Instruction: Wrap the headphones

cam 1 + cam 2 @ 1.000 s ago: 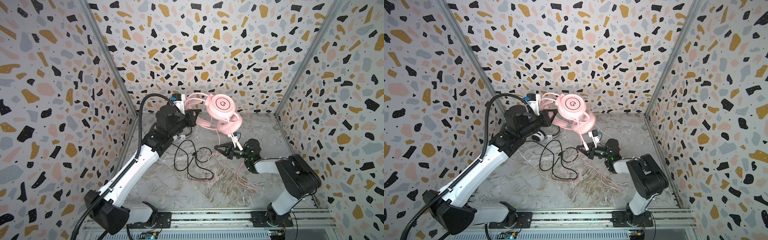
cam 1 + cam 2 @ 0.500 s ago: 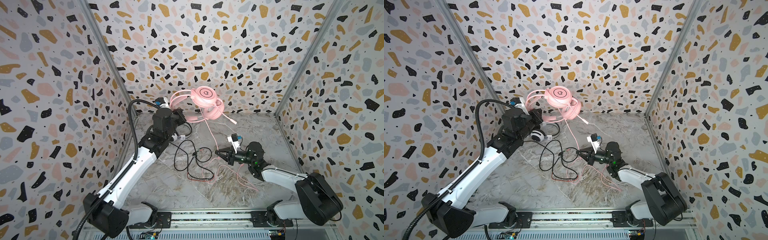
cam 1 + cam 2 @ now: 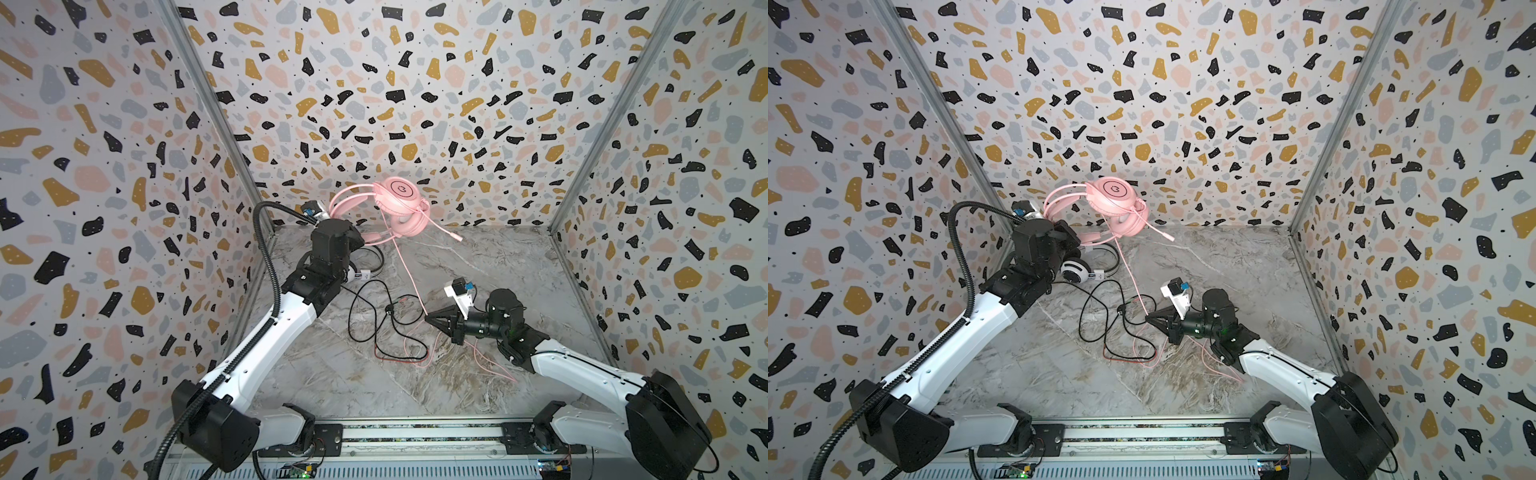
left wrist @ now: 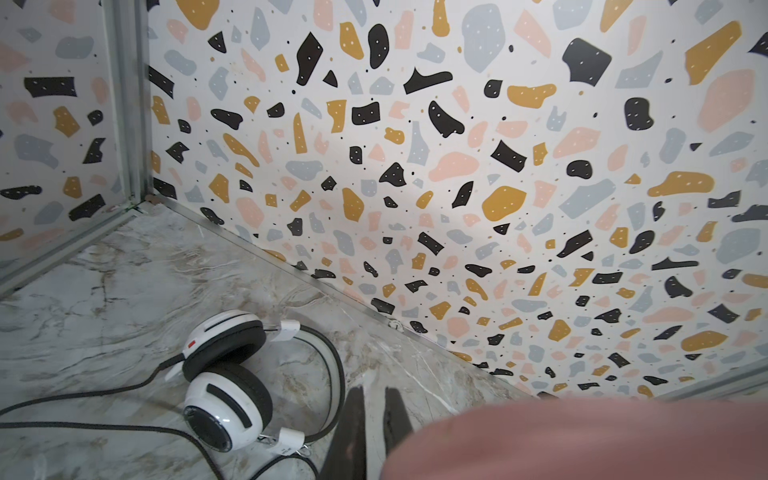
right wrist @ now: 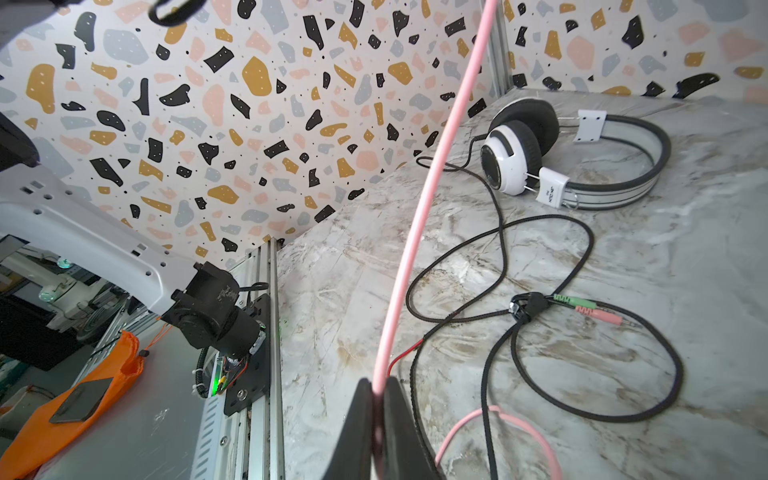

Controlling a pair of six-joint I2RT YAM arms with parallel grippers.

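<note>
The pink headphones [image 3: 401,195] [image 3: 1115,193] hang in the air near the back wall, and my left gripper [image 3: 362,240] [image 3: 1077,243] is shut on their headband. In the left wrist view that gripper [image 4: 376,392] shows dark fingers beside a blurred pink mass. The pink cable [image 3: 409,274] [image 5: 419,208] runs taut down to my right gripper [image 3: 430,320] [image 3: 1148,319] [image 5: 376,390], which is shut on it well above the floor. The white headphones [image 3: 1075,270] [image 4: 226,399] [image 5: 511,162] lie on the floor under the left arm. Their black cable [image 3: 365,307] [image 5: 498,249] is spread in loose loops.
The rest of the pink cable [image 3: 486,361] lies slack on the marble floor by the right arm, and a thin red wire [image 3: 399,359] runs under the black loops. Green and pink plugs [image 5: 582,305] lie on the floor. Patterned walls close three sides and a metal rail [image 3: 415,434] the front.
My left gripper has carried the pink headphones to the left, toward the back wall, and the cable has drawn straighter. The right arm has moved toward the front, still gripping the pink cable.
</note>
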